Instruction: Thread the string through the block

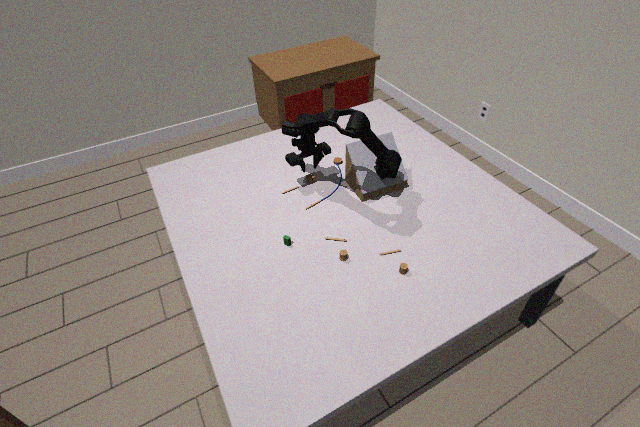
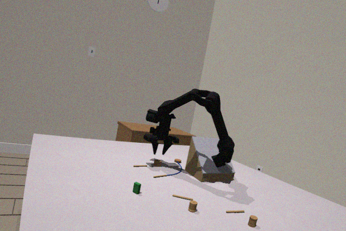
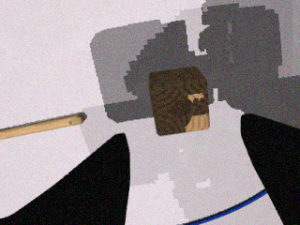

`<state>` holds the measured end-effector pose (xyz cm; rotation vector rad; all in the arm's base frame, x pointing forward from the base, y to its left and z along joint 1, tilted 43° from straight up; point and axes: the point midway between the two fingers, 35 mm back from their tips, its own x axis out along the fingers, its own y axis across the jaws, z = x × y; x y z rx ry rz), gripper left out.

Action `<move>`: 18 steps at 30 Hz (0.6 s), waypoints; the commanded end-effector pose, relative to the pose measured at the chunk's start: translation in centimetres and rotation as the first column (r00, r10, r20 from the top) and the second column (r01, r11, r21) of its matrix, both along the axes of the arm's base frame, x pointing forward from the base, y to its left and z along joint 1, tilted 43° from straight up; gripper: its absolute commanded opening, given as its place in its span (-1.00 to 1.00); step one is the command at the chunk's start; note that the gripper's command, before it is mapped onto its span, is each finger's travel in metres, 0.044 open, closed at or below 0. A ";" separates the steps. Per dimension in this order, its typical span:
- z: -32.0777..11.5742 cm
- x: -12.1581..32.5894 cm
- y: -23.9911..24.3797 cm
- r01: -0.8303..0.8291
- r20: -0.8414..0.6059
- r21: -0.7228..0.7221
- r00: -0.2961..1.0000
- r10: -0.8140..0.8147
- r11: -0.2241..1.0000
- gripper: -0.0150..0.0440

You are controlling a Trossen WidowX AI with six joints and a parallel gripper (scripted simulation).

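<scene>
"What's my gripper [image 1: 310, 168] [image 2: 159, 153] [image 3: 184, 134] doing?"

"It's hovering half open, holding nothing, touching nothing."

"And the block [image 1: 310, 178] [image 2: 157, 162] [image 3: 179, 101]?"

"In my wrist view it's sitting upper centre, shadowed; the blue string [image 1: 340, 182] [image 2: 180, 169] [image 3: 230, 212] is curving along the bottom."

Hand [image 1: 310, 167] [image 2: 159, 153] [image 3: 184, 134] half open, pointing down, arm [image 1: 377, 145] [image 2: 217, 116] bent.
</scene>
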<state>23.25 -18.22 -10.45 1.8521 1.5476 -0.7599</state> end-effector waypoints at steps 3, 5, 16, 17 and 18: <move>-0.8 0.1 0.8 0.004 -0.004 0.009 1.000 -0.004 1.000 0.32; -1.1 0.1 1.0 0.004 -0.004 0.009 1.000 -0.004 1.000 0.32; -2.4 0.4 2.2 0.004 -0.003 0.010 1.000 -0.004 1.000 0.32; -2.5 0.4 2.3 0.004 -0.003 0.010 1.000 -0.004 1.000 0.32; -2.6 0.4 2.5 0.004 -0.003 0.010 1.000 -0.004 1.000 0.32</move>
